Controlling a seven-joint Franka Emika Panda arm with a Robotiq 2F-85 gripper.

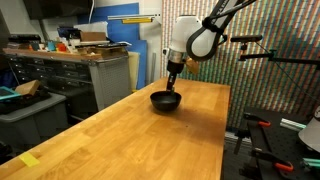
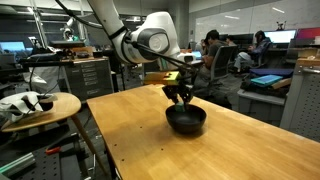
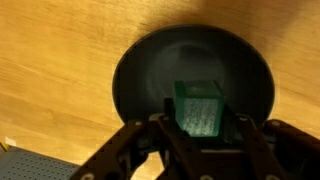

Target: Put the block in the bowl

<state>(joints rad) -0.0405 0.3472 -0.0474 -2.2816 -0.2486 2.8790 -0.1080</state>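
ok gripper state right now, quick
Gripper: closed on the small green cube, held over the round glossy black bowl.

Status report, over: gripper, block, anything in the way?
Gripper shut on block, above bowl. Block not yet released. No obstacle seen.

On the desk (image 1: 130,135), near one end, the bowl (image 1: 166,101), gripper (image 1: 174,88) directly above it, block (image 3: 199,108) between the jaws, over the bowl's middle.

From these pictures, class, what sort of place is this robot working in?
Probably a research lab or workshop: a wooden workbench, metal drawer cabinets, and people seated at computer screens.
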